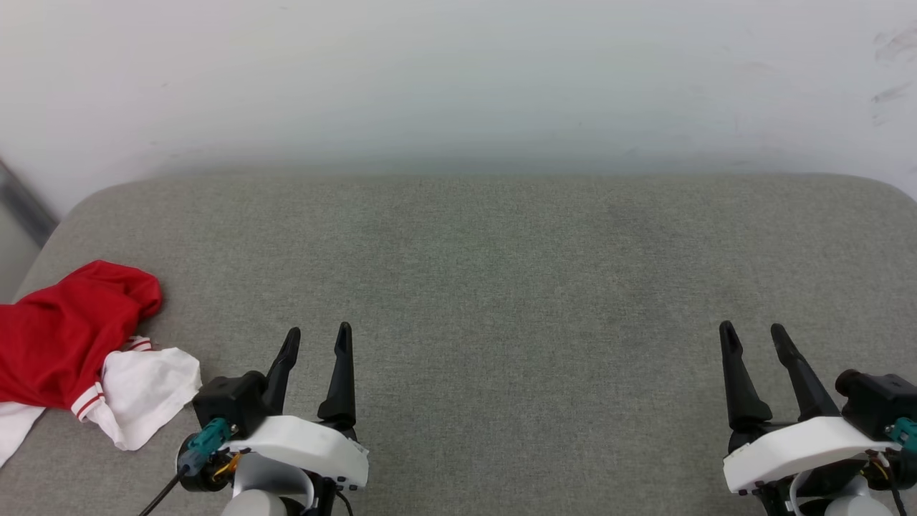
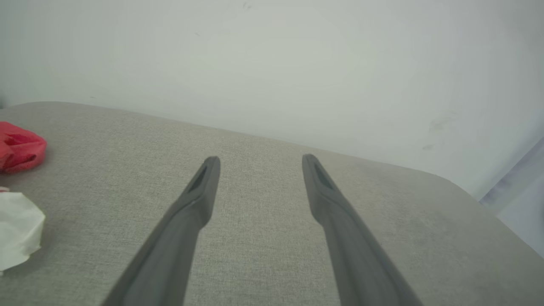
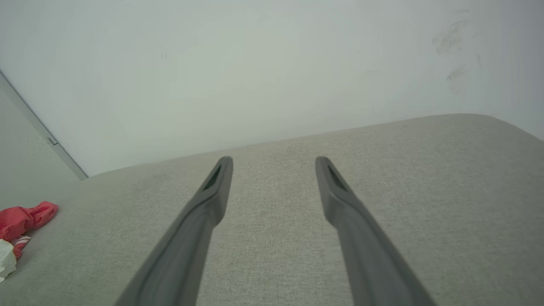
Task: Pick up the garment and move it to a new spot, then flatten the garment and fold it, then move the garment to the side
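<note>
Here, left claw (image 1: 319, 330) spread wide, empty, right claw (image 1: 752, 327) likewise, garment (image 1: 64, 337) seemingly bunched, well apart.

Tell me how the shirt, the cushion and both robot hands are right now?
Shirt: crumpled in a heap, lying loose at the cushion's left end.
Cushion: flat, carrying the shirt.
Left gripper: open, holding nothing, fingers apart from the shirt.
Right gripper: open, holding nothing.
</note>
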You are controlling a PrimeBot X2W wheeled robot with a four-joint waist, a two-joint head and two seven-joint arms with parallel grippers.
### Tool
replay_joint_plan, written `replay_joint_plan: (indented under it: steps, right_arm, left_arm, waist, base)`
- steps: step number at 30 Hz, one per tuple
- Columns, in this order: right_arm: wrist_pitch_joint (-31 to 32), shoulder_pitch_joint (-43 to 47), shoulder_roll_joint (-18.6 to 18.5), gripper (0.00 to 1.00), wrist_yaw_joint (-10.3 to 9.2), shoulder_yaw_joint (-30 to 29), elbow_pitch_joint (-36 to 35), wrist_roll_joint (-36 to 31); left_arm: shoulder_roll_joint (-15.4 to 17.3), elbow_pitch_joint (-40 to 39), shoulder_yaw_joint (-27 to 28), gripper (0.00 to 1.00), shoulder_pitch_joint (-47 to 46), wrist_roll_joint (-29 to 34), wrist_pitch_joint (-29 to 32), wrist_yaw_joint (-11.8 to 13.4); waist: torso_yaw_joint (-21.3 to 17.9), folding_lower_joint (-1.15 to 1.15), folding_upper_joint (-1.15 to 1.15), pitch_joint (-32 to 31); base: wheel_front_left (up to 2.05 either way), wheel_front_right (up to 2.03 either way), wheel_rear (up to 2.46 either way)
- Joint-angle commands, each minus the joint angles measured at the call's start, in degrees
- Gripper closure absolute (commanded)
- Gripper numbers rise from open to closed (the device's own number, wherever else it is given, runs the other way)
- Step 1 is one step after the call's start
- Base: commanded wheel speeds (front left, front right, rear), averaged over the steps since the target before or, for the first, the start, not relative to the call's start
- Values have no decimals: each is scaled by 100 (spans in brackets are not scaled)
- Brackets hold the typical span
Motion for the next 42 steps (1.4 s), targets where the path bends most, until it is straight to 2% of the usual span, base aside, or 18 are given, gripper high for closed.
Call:
replay_joint_plan:
  steps: [1,25,42]
  right_arm:
    - [-55,11,12,0,-1,-1,-73,-185]
    - [-174,82,42,0,-1,19,-50,-1218]
    - [-290,160,45,0,-2,23,4,-1555]
  left_arm:
    - [31,-41,-33,0,-113,172,-59,23]
    - [34,192,-133,0,-131,1224,-338,196]
    - [21,338,-183,0,-133,1835,-517,250]
  waist:
    - [-1,0,0,5]
    - [57,0,0,25]
    - [49,0,0,24]
  base:
    - [0,0,0]
    - [0,0,0]
    - [0,0,0]
